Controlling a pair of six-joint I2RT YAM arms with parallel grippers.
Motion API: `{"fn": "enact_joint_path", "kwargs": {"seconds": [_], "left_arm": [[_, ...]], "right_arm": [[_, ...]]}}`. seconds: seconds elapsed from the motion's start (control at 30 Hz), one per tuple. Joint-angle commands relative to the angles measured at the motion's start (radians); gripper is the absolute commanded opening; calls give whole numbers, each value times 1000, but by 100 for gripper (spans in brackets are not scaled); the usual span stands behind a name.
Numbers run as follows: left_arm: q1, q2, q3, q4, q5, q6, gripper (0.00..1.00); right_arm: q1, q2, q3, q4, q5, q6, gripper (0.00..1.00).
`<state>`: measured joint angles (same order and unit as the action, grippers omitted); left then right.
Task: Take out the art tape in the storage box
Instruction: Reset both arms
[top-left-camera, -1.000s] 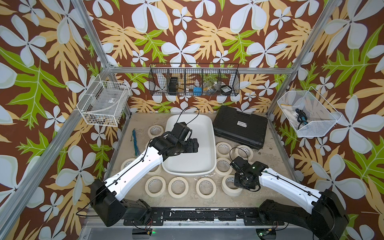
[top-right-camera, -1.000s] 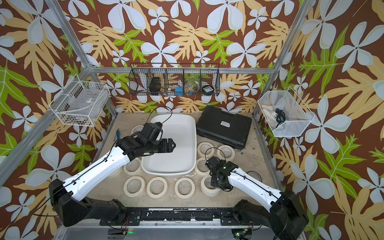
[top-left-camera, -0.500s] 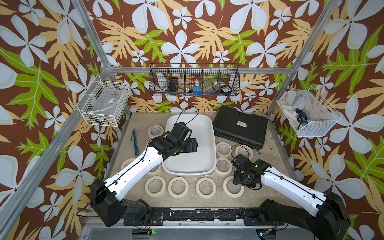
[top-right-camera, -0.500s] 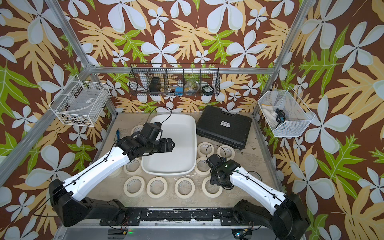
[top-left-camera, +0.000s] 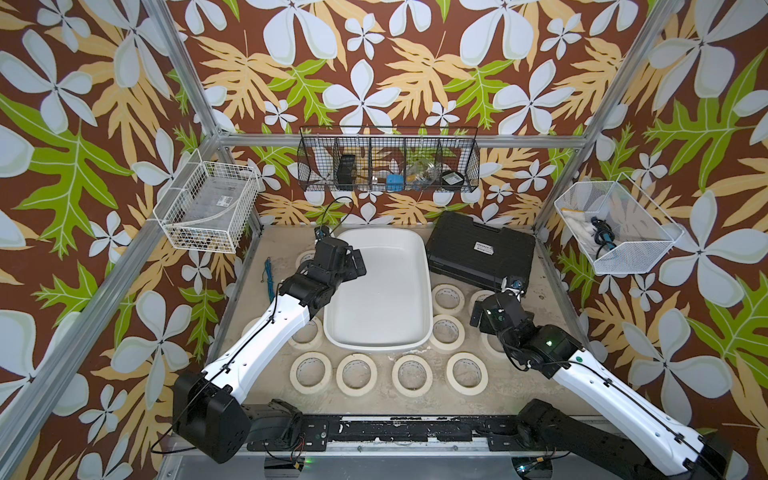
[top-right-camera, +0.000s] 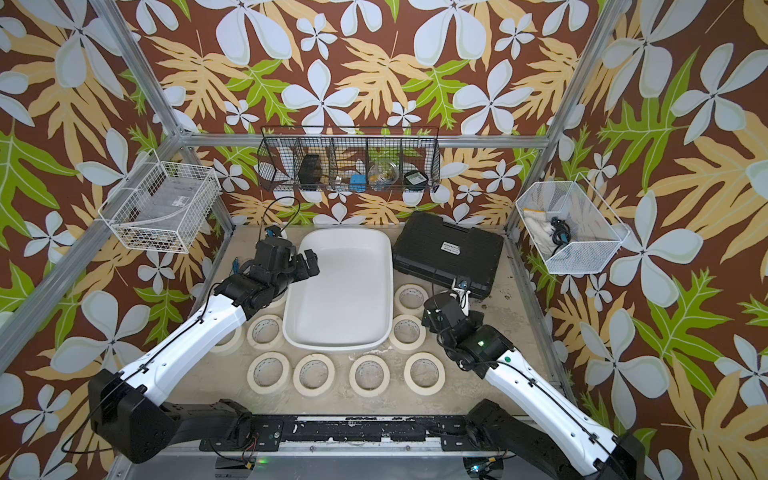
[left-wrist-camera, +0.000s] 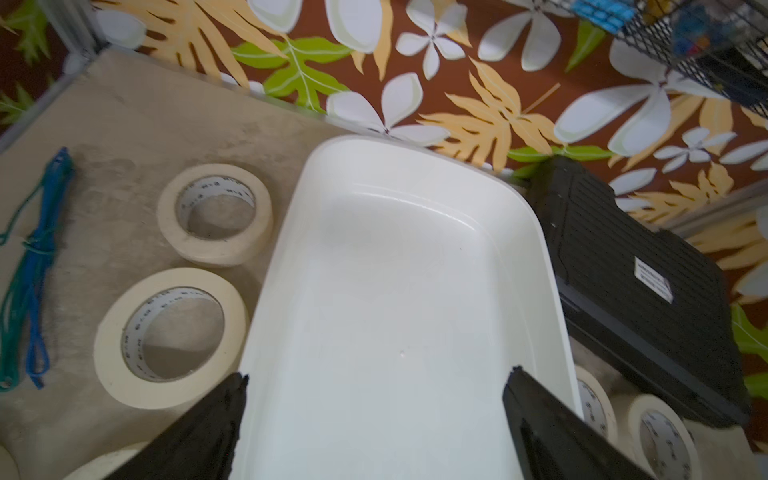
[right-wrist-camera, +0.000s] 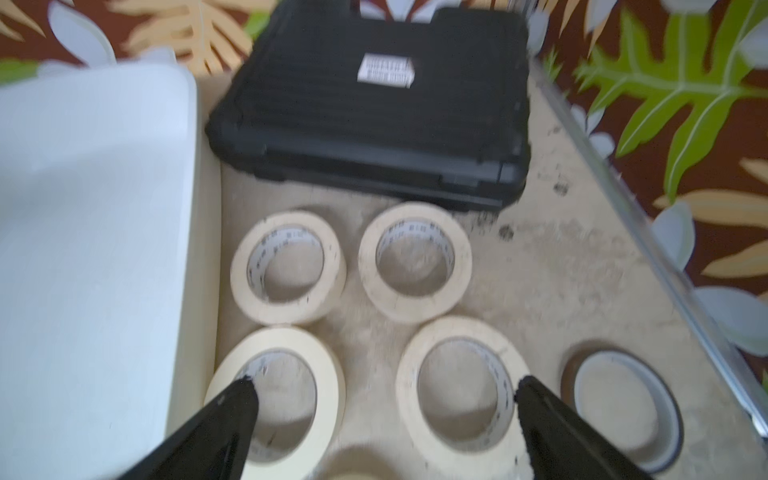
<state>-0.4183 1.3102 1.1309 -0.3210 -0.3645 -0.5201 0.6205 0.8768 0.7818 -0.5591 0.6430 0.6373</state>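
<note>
The white storage box (top-left-camera: 382, 299) is sitting in the middle of the table (top-left-camera: 419, 405). In both top views it is showing only its bare white floor, with no roll lying inside. The art tape (top-left-camera: 341, 380) is lying flat on the table all around the box. Four rolls are making a row in front of it, more are sitting on its right side near the black case (top-left-camera: 482, 253), and some are peeking out from under the left arm on the other side. The left gripper (left-wrist-camera: 378, 374) is hanging over the left edge of the box with its fingers (left-wrist-camera: 216, 415) spread wide, and it is holding nothing. The right gripper (right-wrist-camera: 384, 381) is hovering above the rolls just beside the box's right wall. Its fingers (right-wrist-camera: 561, 432) are spread wide too, and nothing is sitting between them. So the job is looking as good as done, since every roll I can see is lying outside the box. The left gripper is hiding a small bit of the box in the top views, but the left wrist view is showing bare white there too. I am guessing the arms only need to be pulling away now.
</note>
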Motion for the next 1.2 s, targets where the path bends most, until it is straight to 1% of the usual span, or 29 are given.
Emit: {"fn": "enact_joint_path", "kwargs": {"seconds": [0.0, 0.03, 0.07, 0.1, 0.13, 0.17, 0.23, 0.27, 0.3, 0.33, 0.4, 0.47, 0.63, 0.67, 0.77, 0.8, 0.83, 0.87, 0.93, 0.97, 1.0, 1.03, 1.07, 1.1, 1.13, 1.17], "left_arm": [[29, -27, -96, 231, -206, 75, 100], [34, -44, -148, 306, -263, 115, 100], [37, -61, -208, 372, -307, 155, 100], [44, -84, -269, 464, -341, 202, 100], [60, -110, -344, 555, -359, 242, 100], [79, -135, -419, 642, -369, 279, 100], [116, -170, -556, 833, -382, 348, 100], [135, -180, -605, 908, -382, 370, 100], [163, -185, -657, 964, -381, 384, 100], [191, -184, -692, 995, -371, 372, 100], [258, -168, -738, 1024, -323, 316, 100], [289, -137, -773, 1065, -289, 296, 100], [297, -38, -846, 1231, -248, 353, 100], [304, -23, -857, 1257, -237, 349, 100], [330, 42, -924, 1409, -170, 339, 99], [333, 59, -936, 1461, -148, 354, 100], [332, 48, -934, 1435, -99, 365, 99], [333, 48, -938, 1447, -79, 376, 99], [333, 59, -978, 1541, -24, 402, 98], [334, 57, -993, 1562, 0, 411, 98], [333, 63, -1009, 1595, 22, 419, 99], [333, 85, -1027, 1645, 14, 416, 99], [333, 127, -1039, 1723, -1, 417, 100], [332, 142, -1047, 1753, 10, 432, 100], [332, 115, -1022, 1654, 23, 418, 100], [332, 107, -1000, 1603, -1, 405, 100]], "right_arm": [[-15, -55, -93, 398, 195, -290, 100], [-33, -66, -132, 481, 186, -361, 100], [-66, -70, -161, 538, 168, -404, 100], [-117, -69, -176, 558, 122, -391, 100], [-194, -65, -192, 582, 36, -375, 100], [-258, -57, -218, 625, -17, -373, 100], [-333, -27, -279, 738, -20, -375, 100], [-352, -15, -304, 793, -25, -402, 100], [-369, 3, -337, 864, -22, -430, 100], [-381, 22, -372, 939, -16, -443, 100], [-402, 71, -438, 1088, -14, -474, 100], [-417, 144, -503, 1244, -7, -513, 100], [-435, 333, -549, 1457, 20, -562, 100], [-441, 358, -565, 1511, 18, -568, 100], [-468, 421, -611, 1665, -4, -570, 100], [-471, 424, -610, 1666, -24, -557, 100], [-488, 430, -615, 1678, -75, -543, 100], [-498, 444, -633, 1727, -99, -536, 100], [-506, 500, -680, 1880, -124, -550, 100], [-506, 503, -686, 1893, -157, -563, 100], [-506, 495, -677, 1859, -188, -570, 100], [-506, 489, -662, 1817, -218, -569, 100], [-506, 507, -662, 1842, -241, -584, 100], [-505, 532, -663, 1871, -280, -603, 100], [-505, 571, -657, 1885, -303, -610, 100], [-505, 620, -652, 1942, -296, -622, 100]]}}
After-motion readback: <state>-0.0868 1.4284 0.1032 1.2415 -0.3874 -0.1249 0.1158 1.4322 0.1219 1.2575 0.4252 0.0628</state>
